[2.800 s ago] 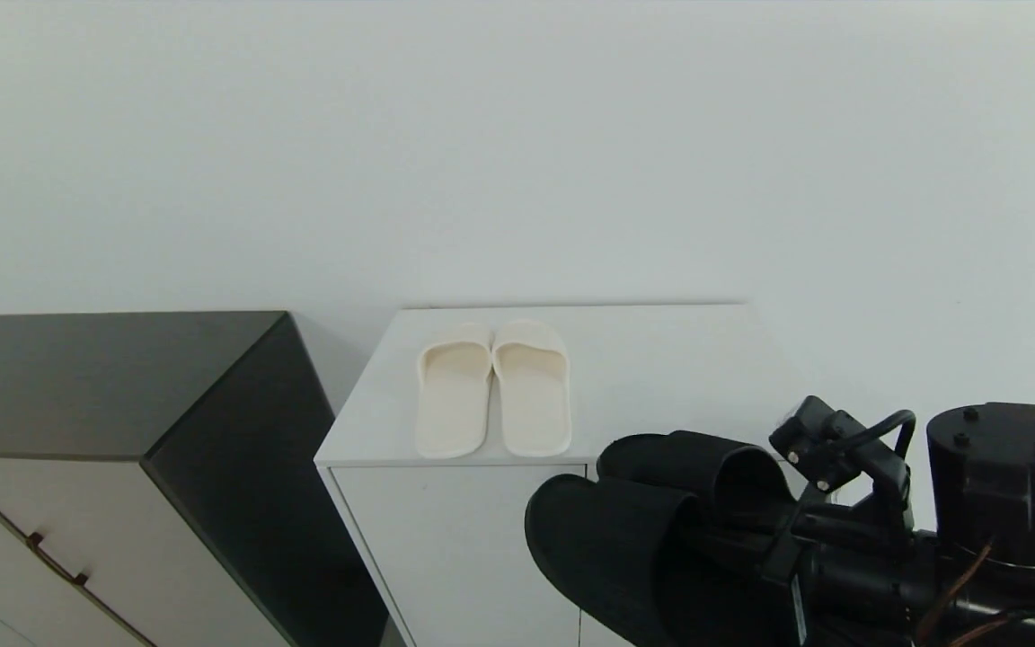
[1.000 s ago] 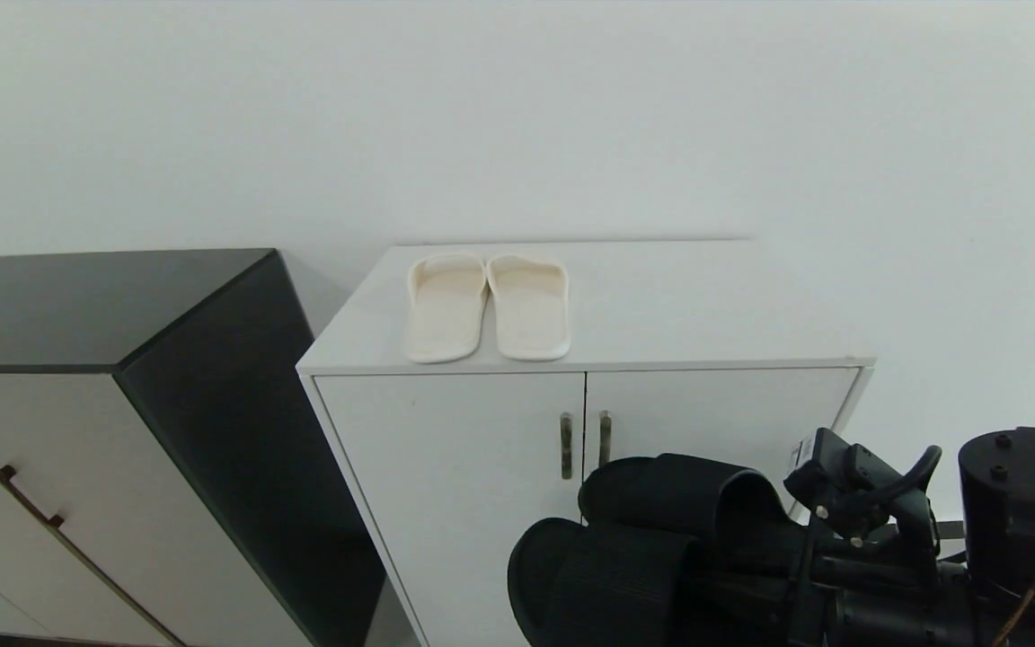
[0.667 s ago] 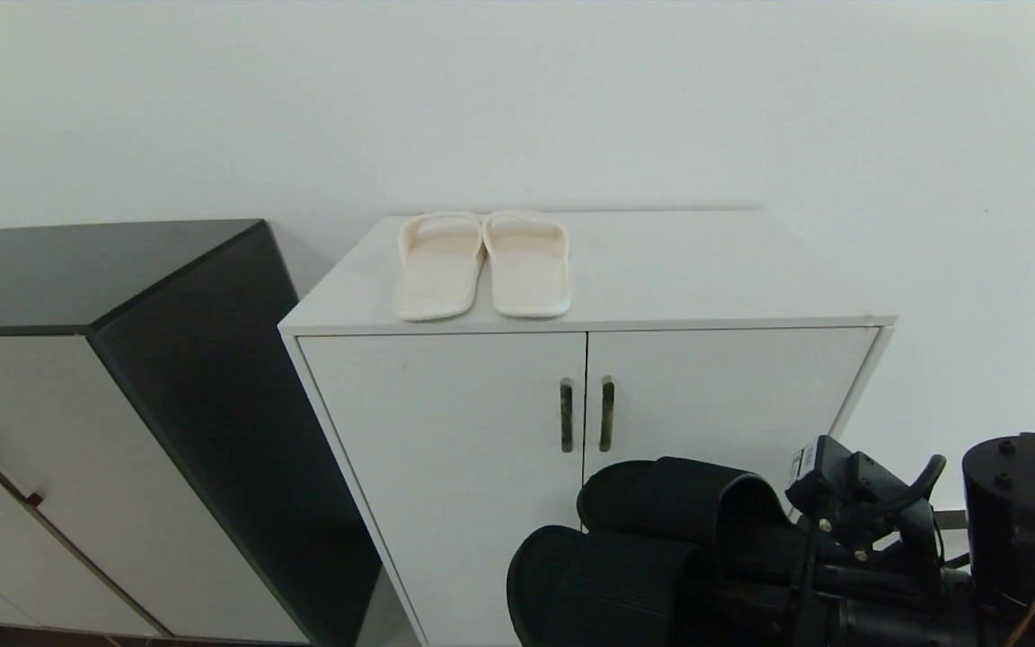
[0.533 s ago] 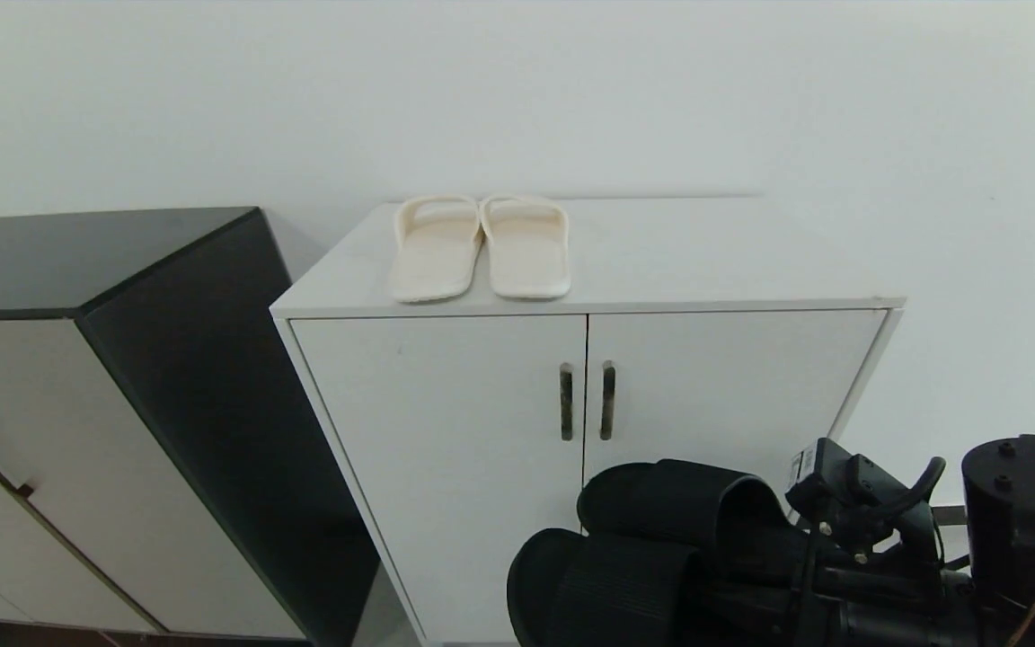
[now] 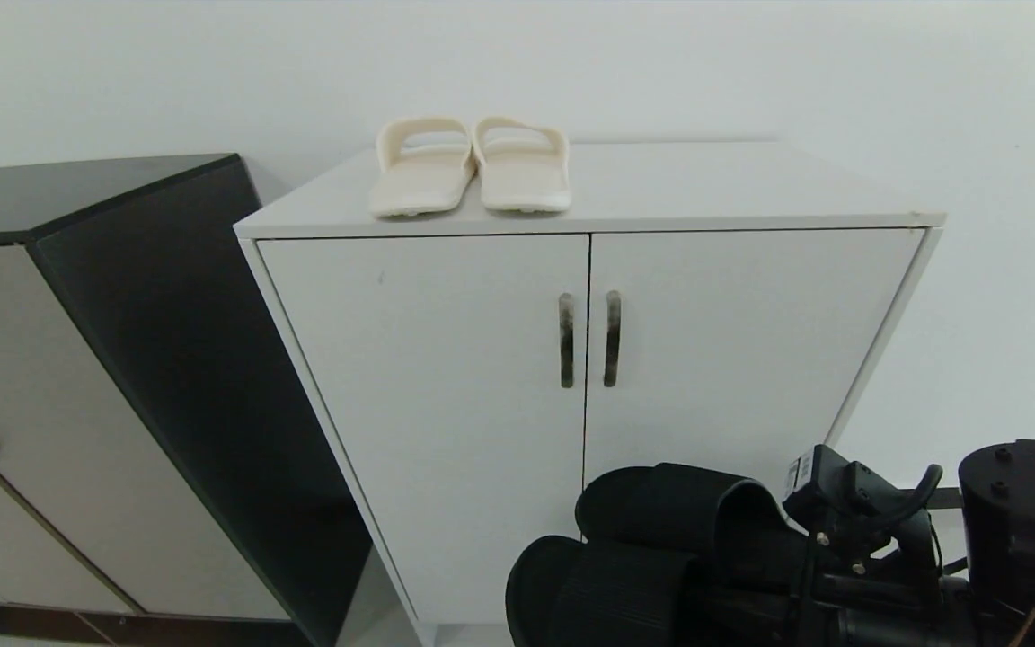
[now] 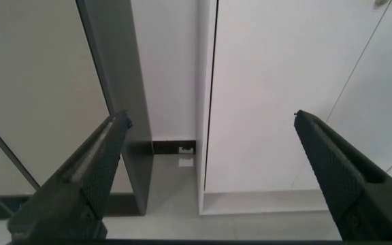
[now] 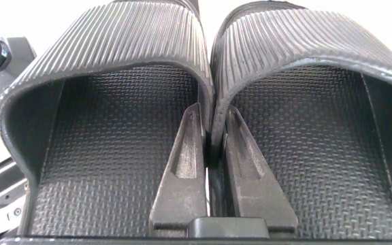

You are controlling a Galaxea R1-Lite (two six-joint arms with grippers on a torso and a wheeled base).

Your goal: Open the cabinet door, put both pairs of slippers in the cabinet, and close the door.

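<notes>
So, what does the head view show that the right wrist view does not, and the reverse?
From the head view: the white cabinet with both doors shut, its two handles, the cream slippers on top, a dark cabinet left of it. From the right wrist view: the right gripper, its fingers pinching the adjoining walls of the black slippers. Shared: the black slippers, held by that gripper.

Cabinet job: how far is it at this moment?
Done: nothing yet; both cabinet doors are shut. In hand: the right end effector clamps the black slippers; the left end effector is open. Left: open a door, put in both pairs, including the cream slippers on top, close it.
</notes>
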